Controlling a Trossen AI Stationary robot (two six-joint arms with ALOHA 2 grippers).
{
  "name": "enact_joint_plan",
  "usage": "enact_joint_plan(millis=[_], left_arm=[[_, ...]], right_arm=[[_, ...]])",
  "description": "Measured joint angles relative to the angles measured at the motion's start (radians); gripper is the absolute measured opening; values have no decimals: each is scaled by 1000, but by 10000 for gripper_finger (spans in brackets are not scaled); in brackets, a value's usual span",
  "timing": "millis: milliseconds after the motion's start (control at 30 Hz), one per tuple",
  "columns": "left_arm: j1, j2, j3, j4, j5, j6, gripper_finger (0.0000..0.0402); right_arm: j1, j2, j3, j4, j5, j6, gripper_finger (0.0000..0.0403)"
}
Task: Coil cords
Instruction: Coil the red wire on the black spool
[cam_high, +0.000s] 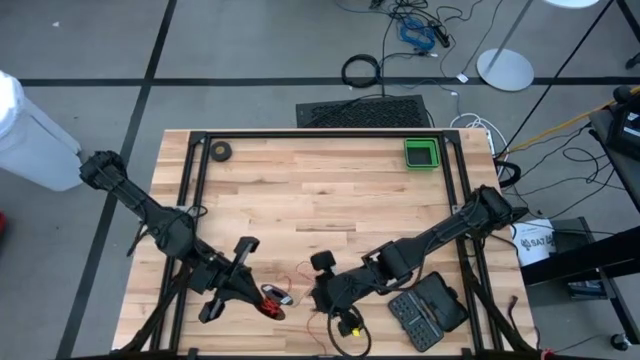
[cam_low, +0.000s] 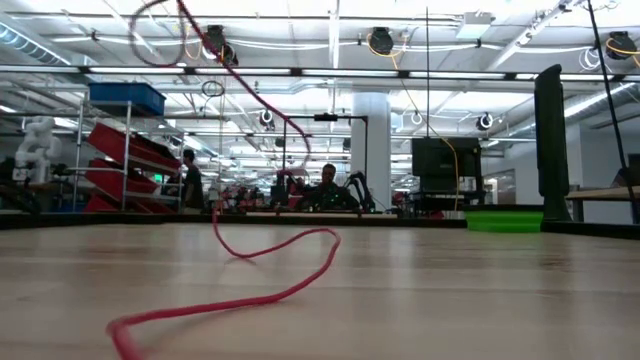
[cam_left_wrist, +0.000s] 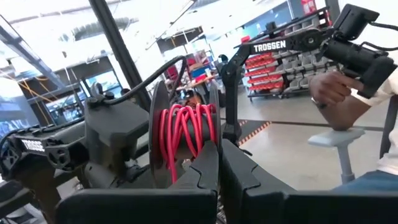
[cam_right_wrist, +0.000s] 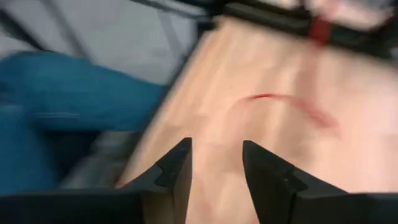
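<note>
Two grippers high above the surface's (cam_high: 330, 190) near edge | left gripper (cam_high: 268, 297) clamped on cords (cam_left_wrist: 186, 127) spool | right gripper (cam_high: 322, 297) fingers parted, empty | green tray (cam_high: 421, 153), tape roll (cam_high: 221, 151) far side, middle open | dark case (cam_high: 427, 311) beside right arm

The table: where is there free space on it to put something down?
Bare wood spans the table middle, between the tape roll and green tray. The near edge is crowded: left gripper shut on the cords, right gripper open, dark case.
</note>
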Motion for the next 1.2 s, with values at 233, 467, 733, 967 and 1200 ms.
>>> enact_joint_plan(millis=[233, 467, 733, 967, 1200], left_arm=[[-27, -4, 0, -2, -67, -1, 0], [-47, -4, 0, -4, -84, 24, 0], [-55, -6, 0, -3, -107, 26, 1], [-57, -6, 0, -3, -107, 26, 4], [-57, -12, 0, -49, -107, 26, 5]], right_arm=[[-54, 15, -133, 294, 69, -166, 152], [-103, 15, -200, 450, 56, -111, 158], [-106, 15, -200, 457, 25, -118, 153], [-108, 15, -200, 454, 27, -119, 94], [-103, 9, -200, 376, -25, -134, 8]])
